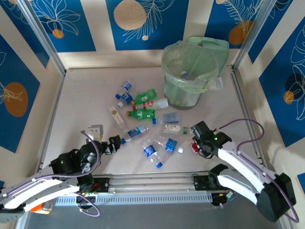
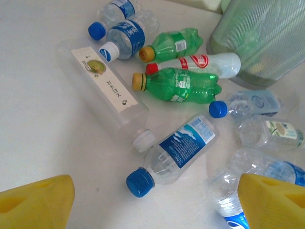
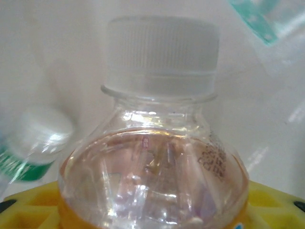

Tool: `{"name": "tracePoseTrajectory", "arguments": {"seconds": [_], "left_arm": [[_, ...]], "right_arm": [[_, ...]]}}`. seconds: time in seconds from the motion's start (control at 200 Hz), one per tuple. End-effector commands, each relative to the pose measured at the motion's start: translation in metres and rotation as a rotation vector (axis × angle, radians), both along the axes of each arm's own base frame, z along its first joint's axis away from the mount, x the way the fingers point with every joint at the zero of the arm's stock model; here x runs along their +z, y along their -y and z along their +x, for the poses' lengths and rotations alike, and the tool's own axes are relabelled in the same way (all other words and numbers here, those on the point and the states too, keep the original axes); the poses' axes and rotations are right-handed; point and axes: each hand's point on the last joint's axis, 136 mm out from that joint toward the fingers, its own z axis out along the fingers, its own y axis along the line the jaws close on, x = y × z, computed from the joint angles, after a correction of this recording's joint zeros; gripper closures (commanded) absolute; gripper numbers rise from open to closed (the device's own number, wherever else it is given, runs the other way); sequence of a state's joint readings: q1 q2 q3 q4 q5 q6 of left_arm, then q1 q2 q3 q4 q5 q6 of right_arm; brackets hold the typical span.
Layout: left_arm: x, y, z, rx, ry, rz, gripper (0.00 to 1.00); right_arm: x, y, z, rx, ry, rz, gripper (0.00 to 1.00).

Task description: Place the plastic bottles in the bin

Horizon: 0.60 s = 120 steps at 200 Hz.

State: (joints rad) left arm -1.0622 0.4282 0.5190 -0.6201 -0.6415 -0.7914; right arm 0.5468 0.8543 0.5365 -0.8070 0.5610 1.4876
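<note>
L end effector [image 2: 156, 193]: yellow fingers wide apart, hovering high over clear blue-capped bottle [image 2: 174, 152] lying on table [image 2: 38, 119]. R end effector [image 1: 198, 144]: clamped on clear white-capped bottle [image 3: 152, 157], yellow fingers [image 3: 28, 210] vs both its sides, near table's R edge. Other plastic bottles [image 1: 143, 114] strewn mid-table, clear red-capped one closest to bin [image 1: 181, 93], which stands upright at far R.
</note>
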Motion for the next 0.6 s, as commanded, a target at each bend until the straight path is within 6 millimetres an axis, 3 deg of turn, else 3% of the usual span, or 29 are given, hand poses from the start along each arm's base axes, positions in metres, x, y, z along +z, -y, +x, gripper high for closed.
{"name": "tracePoseTrajectory", "arguments": {"seconds": [0.0, 0.26, 0.595], "left_arm": [[0.017, 0.008, 0.000, -0.027, 0.005, -0.025, 0.12], [0.041, 0.027, 0.003, -0.067, -0.014, -0.049, 0.13], [0.054, 0.036, 0.016, -0.071, 0.080, -0.007, 0.13]], "right_arm": [[0.026, -0.001, 0.011, 0.149, 0.130, -0.075, 0.50], [0.085, -0.021, 0.020, 0.395, 0.421, -0.074, 0.51], [0.192, -0.057, 0.033, 0.690, 0.776, -0.130, 0.57]]}}
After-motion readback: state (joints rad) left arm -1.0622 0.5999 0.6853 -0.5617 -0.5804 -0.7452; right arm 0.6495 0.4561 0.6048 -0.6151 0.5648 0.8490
